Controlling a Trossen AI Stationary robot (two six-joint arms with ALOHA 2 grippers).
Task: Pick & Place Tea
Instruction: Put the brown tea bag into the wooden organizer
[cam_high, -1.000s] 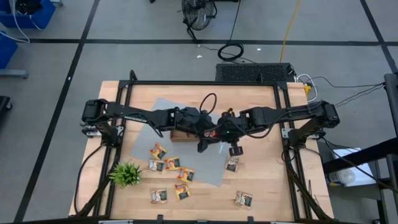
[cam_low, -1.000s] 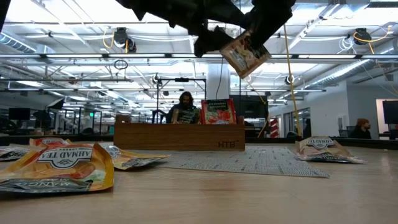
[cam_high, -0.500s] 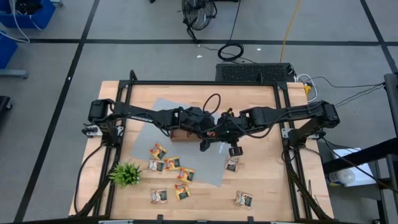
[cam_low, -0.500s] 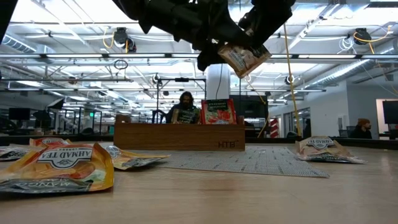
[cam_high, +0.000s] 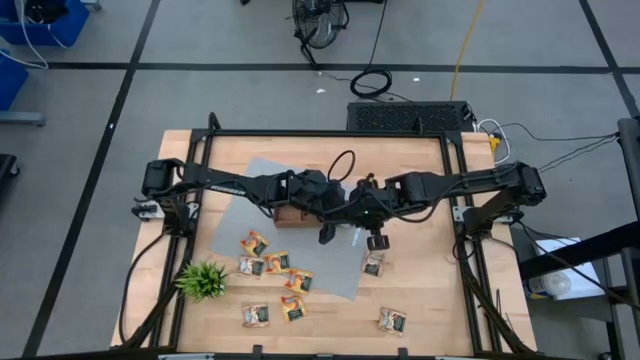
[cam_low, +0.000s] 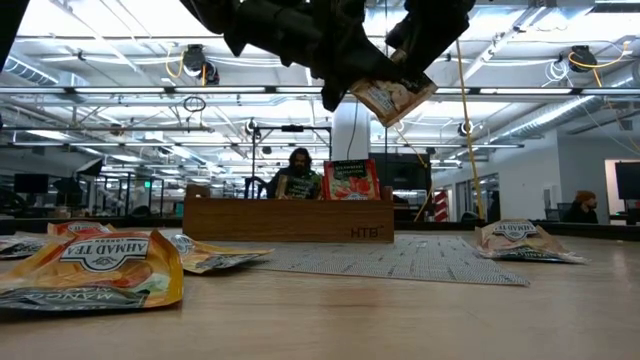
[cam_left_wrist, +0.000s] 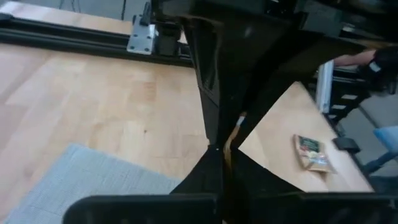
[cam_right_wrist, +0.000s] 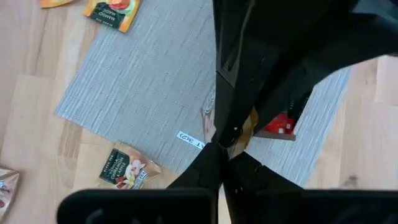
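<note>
Nearest the low cam, at 7 o'clock on the table, an orange-yellow sachet lies flat w/ more loose ones behind it; a pale sachet sits over at 4 o'clock. From above, the loose cluster lies on the near edge of the grey mat, the green plant at 8 o'clock, one stray sachet near 5 o'clock, another just below the grippers.

Mid-table, both arms meet above the mat. The held sachet hangs tilted in the air, well clear of the surface. The right gripper is clamped on its upper edge. The left gripper was wide a sec ago, then half closed; now its jaws are pinched onto the same sachet's other side. So both hold the one sachet: looks like a hand-over, right to left, at the point where the taker has just got hold.

Meaning for the task, my guess: the right one lets go next, then the left carries it to the tray. If both pull at once, the paper could tear or slip.

Further back, the wooden tray stands at 12 o'clock, w/ a red sachet upright in it plus a smaller one beside. Beyond that, a person sits behind the tray, another far off at 3 o'clock.
</note>
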